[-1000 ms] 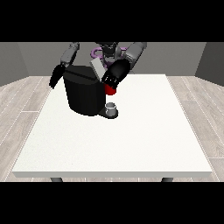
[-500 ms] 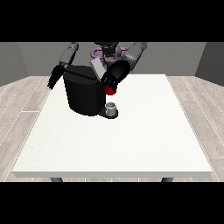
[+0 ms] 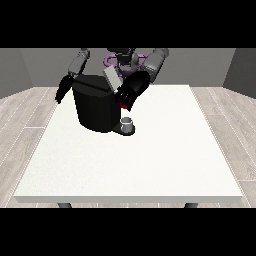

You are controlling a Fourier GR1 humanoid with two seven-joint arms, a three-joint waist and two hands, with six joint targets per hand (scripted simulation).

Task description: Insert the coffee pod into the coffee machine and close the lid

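The black coffee machine (image 3: pixel 96 107) stands on the far left part of the white table (image 3: pixel 150 160). Its grey lid (image 3: pixel 112 79) is tilted up at the top. The hand at the view's right (image 3: pixel 133 89) hovers at the machine's upper front corner, right beside the lid. Just below this hand a red thing at the machine (image 3: pixel 124 104) shows. A small grey thing (image 3: pixel 128 123) sits on the machine's base under the front. The hand at the view's left (image 3: pixel 63 89) hangs beside the machine's left side with relaxed fingers, holding nothing.
The robot's torso (image 3: pixel 122 60) rises behind the machine at the table's far edge. Wooden floor surrounds the table on all sides.
The hand at the view's right has shifted very slightly at the machine's top front. The other hand and the machine look the same.
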